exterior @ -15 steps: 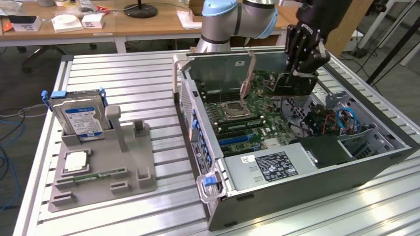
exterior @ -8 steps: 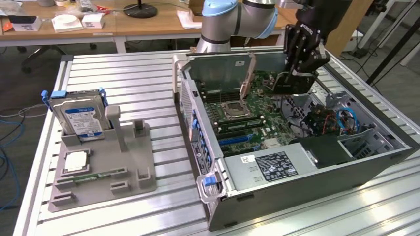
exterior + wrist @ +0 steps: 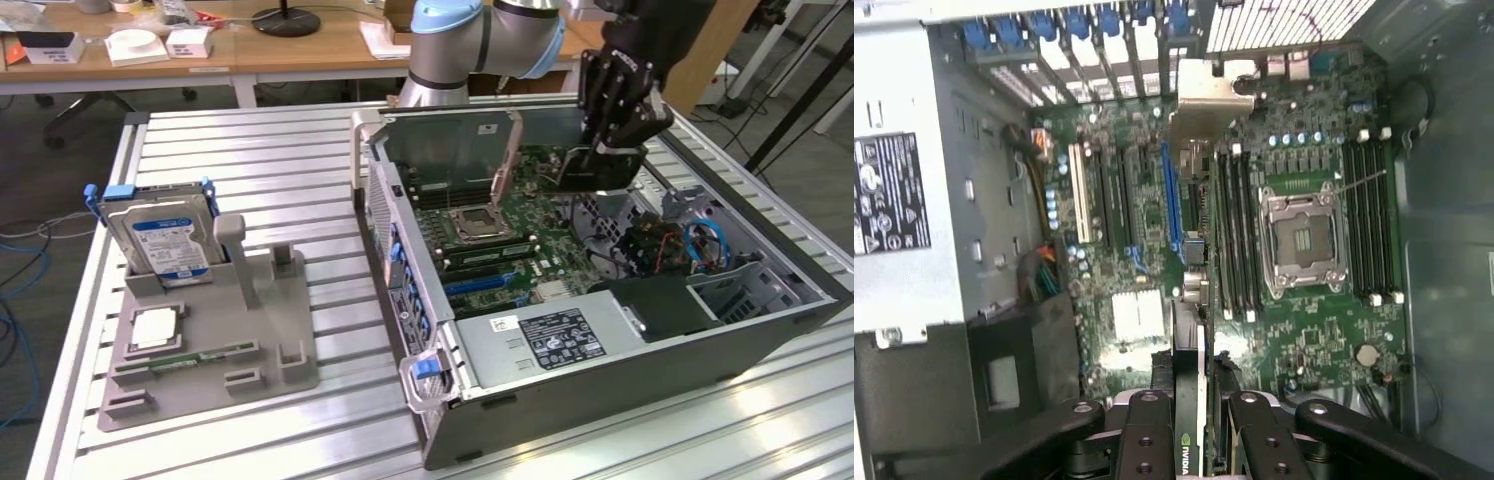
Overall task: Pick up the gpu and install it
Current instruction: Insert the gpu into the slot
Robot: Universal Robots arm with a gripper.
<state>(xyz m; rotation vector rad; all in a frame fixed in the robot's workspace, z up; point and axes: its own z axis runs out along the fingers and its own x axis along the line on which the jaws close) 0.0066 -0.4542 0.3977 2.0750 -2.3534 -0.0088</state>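
1. Gripper (image 3: 603, 165) (image 3: 1199, 425) of the robot arm gripped the gpu (image 3: 550, 135) (image 3: 1204, 95) — its black fingers (image 3: 1149, 440) were drawn in narrowly against both faces of the thin card, which stood on edge between them.
2. The card reached out from the gripper toward the rear wall of the open computer case (image 3: 641, 350), with its pale metal bracket at the far end.
3. Directly beneath the gripper lay the green motherboard (image 3: 501, 255) (image 3: 1144, 230). The card hung over it, lined up close beside a long blue slot (image 3: 1172, 190); whether its lower edge touched the board could not be told.
4. The processor socket (image 3: 477, 222) (image 3: 1301, 240) sat near the gripper, off to one side of the held card.
5. Well away from the gripper and outside the case, a hard drive (image 3: 167, 240) with a blue label stood in a grey holder (image 3: 267, 330) on the slatted metal table (image 3: 267, 160).
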